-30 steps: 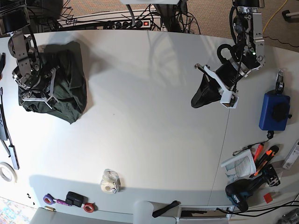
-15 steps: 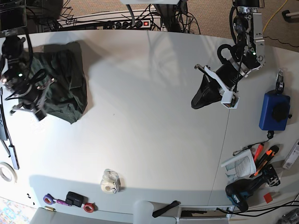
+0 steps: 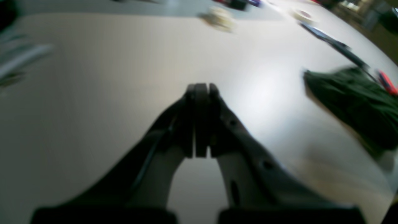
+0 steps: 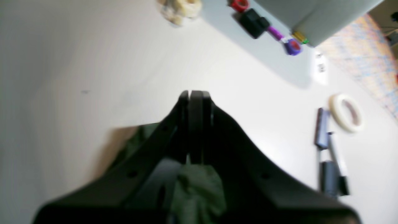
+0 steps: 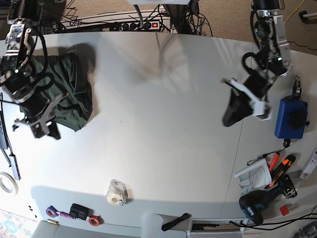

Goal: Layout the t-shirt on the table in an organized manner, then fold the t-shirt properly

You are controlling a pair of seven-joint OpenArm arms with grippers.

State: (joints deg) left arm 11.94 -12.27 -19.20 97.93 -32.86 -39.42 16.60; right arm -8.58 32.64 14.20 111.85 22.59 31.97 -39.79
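The dark forest-green knit t-shirt [image 5: 74,94] lies bunched at the far left of the smooth white table [image 5: 158,124]. The right gripper [image 5: 42,131] and left gripper [image 5: 230,119] are both pressed together, empty.

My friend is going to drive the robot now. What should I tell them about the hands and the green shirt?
Left gripper: shut, holding nothing, over bare table near the seam, far from the shirt.
Right gripper: shut, holding nothing, at the near edge of the t-shirt.
T-shirt: a crumpled heap at the table's far corner on the right arm's side, not spread out.
Done: nothing that shows; the shirt is neither laid flat nor folded.
Left: pull it to the open middle, spread body and sleeves flat, then fold.
Other stuff: blue pouch and tools by the left arm, tape roll by the right.
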